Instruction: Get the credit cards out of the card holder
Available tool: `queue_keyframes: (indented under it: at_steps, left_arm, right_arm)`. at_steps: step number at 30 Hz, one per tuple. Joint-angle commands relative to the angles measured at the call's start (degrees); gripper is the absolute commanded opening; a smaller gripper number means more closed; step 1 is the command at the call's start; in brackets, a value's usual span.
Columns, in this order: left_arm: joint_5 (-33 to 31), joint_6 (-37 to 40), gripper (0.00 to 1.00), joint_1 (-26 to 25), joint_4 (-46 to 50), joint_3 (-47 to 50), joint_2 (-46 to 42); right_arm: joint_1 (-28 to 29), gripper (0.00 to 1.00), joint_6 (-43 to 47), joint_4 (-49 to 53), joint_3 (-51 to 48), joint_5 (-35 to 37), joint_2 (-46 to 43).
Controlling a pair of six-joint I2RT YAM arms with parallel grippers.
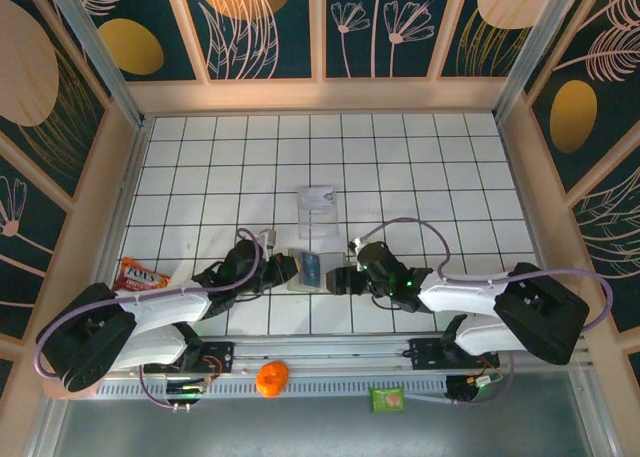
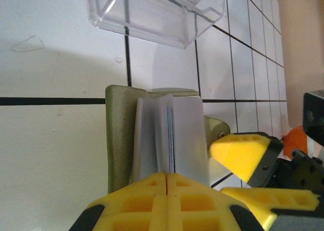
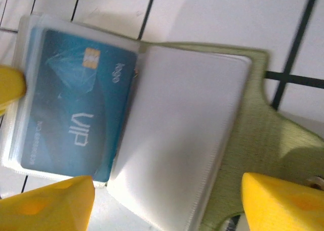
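Note:
The card holder (image 1: 305, 270) lies open on the tiles between my two grippers, its yellow-green cover (image 3: 268, 120) underneath and clear plastic sleeves fanned on top. A blue credit card (image 3: 76, 109) marked VIP sits inside the left sleeve. The sleeve (image 3: 182, 135) beside it looks pale and blank. My left gripper (image 2: 167, 179) is shut at the sleeves' left edge, on the holder (image 2: 119, 135). My right gripper (image 3: 164, 205) is open, one yellow finger on each side of the pale sleeve, touching nothing. One of its fingers (image 2: 238, 152) shows beside the holder.
A clear plastic box (image 1: 318, 209) stands on the tiles just beyond the holder. A snack packet (image 1: 143, 275) lies by the left arm. An orange object (image 1: 272, 378) and a green packet (image 1: 387, 399) rest on the metal strip at the near edge.

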State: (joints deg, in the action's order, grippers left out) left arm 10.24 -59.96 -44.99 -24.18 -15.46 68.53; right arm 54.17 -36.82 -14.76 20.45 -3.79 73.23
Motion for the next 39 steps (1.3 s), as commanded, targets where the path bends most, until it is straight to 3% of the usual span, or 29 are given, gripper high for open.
queue_keyframes:
  at_steps: [1,5,8,12,16,23,27,35,39]
  left_arm:
    - [-1.6,-0.7,0.01,0.1,3.9,1.0,-1.9]
    - [-4.6,-0.6,0.40,0.6,8.5,1.5,-4.8]
    - [-7.8,0.5,0.53,0.9,12.5,1.6,-8.8]
    - [-10.8,3.6,0.58,0.9,16.8,0.6,-14.4]
    - [-6.7,8.2,0.57,0.9,15.5,-2.6,-13.4]
    - [-0.4,9.8,0.39,-0.3,8.6,-6.0,-1.8]
    - [-0.2,10.2,0.28,-0.7,8.0,-6.5,1.8]
    - [-1.7,10.7,0.29,-0.7,9.3,-5.9,1.4]
    - [-1.4,11.3,0.30,-0.7,9.1,-6.1,1.4]
  right_arm:
    - [-0.7,0.70,-2.4,5.0,-0.8,5.7,-1.9]
    - [-0.8,0.64,-3.3,8.3,-0.8,8.5,-4.0]
    - [-0.8,0.62,-3.8,10.6,-0.6,10.4,-7.1]
    - [-0.8,0.42,-1.9,12.5,0.7,9.6,-12.1]
    - [-0.6,0.26,1.5,11.4,4.5,3.8,-10.6]
    - [0.9,0.10,4.6,6.0,9.8,-2.4,-2.3]
    - [2.1,0.09,6.2,6.6,13.0,-2.9,0.8]
    - [2.4,0.13,6.8,14.0,15.3,5.4,-6.7]
    - [2.4,0.16,6.9,16.1,17.4,5.0,-9.7]
